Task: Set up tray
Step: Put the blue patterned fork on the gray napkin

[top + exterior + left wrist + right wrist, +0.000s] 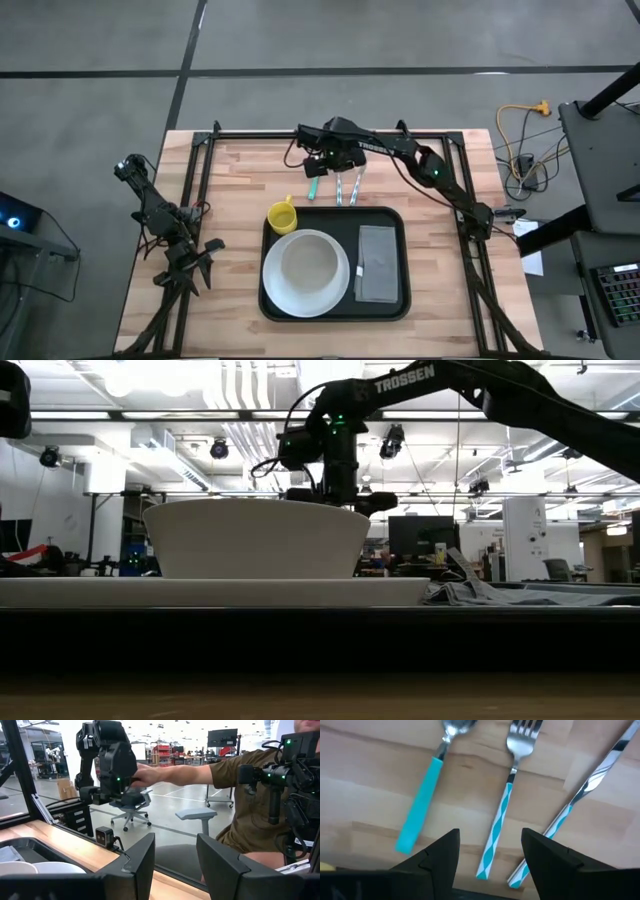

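Black tray (pixel 335 305) at lower centre of high view, holding white bowl (pixel 306 272), grey napkin (pixel 378 262), yellow cup (pixel 282 216). Beyond it, right gripper (pixel 322 165), fingers spread, over fork (pixel 503 805). Left gripper (pixel 190 268) spread, lower left.

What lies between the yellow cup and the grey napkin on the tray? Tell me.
The white bowl on its white plate lies between the yellow cup and the grey napkin, all on the tray, seen in the high view.
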